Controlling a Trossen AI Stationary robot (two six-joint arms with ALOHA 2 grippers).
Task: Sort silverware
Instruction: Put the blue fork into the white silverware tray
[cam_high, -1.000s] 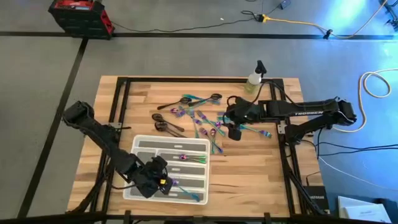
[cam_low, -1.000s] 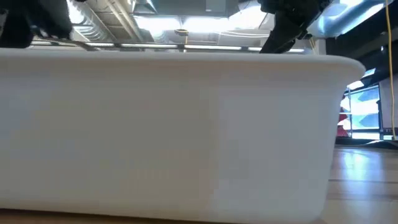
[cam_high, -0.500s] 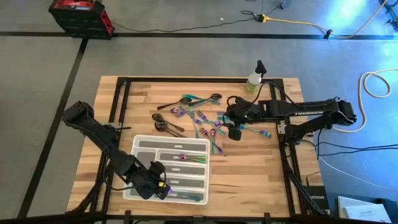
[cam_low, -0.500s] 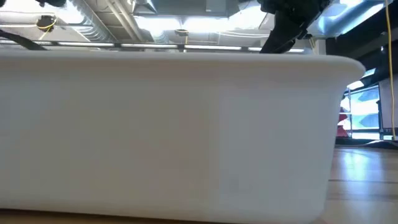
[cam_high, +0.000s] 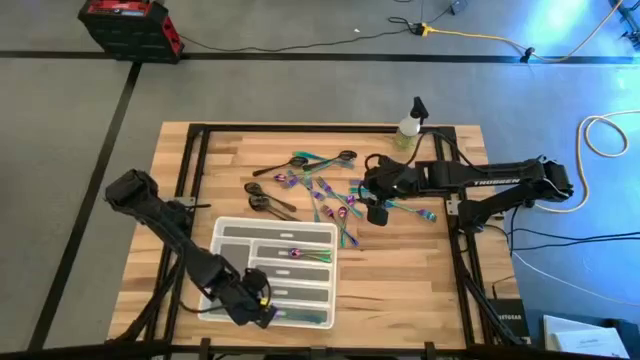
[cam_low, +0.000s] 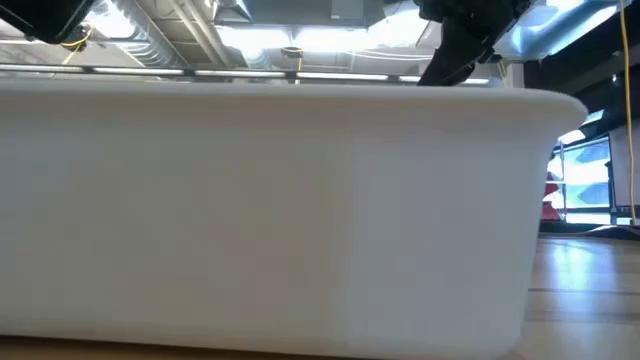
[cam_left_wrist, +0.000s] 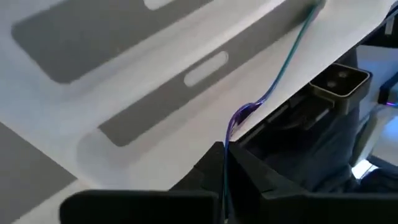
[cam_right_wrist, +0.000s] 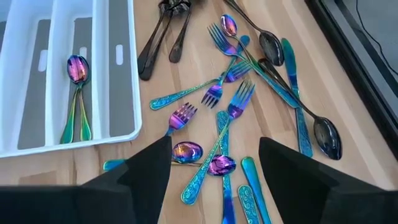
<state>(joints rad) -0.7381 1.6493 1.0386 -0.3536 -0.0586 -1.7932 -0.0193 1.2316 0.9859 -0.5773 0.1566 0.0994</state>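
Iridescent and dark silverware (cam_high: 320, 190) lies scattered on the wooden table, right of and beyond the white tray (cam_high: 225, 232). Two iridescent spoons (cam_right_wrist: 76, 93) lie in a middle compartment. My left gripper (cam_high: 258, 308) is low over the middle of the tray's near edge, shut on a slim iridescent piece (cam_left_wrist: 280, 62). That piece runs along the nearest compartment (cam_high: 305, 318). My right gripper (cam_right_wrist: 214, 180) hangs open above the scattered pile, touching nothing. In the low view the tray's wall (cam_low: 300, 220) hides the table. My left gripper pinches the slim iridescent piece between its two fingers (cam_left_wrist: 208, 165), just behind its curved purple end (cam_left_wrist: 239, 118). The piece runs straight out ahead of the fingers, lengthwise along the tray. Its teal end (cam_left_wrist: 311, 12) lies over the nearest compartment; whether it rests there does not show.
A small spray bottle (cam_high: 410, 125) stands at the table's far edge, right of centre. Black frame rails (cam_high: 195, 160) run along the table's left and right sides. Bare wood (cam_high: 400, 270) shows right of the tray.
My left gripper has moved toward the table's near edge, carrying the iridescent piece over the tray. The piece now lies more nearly along the nearest compartment than before.
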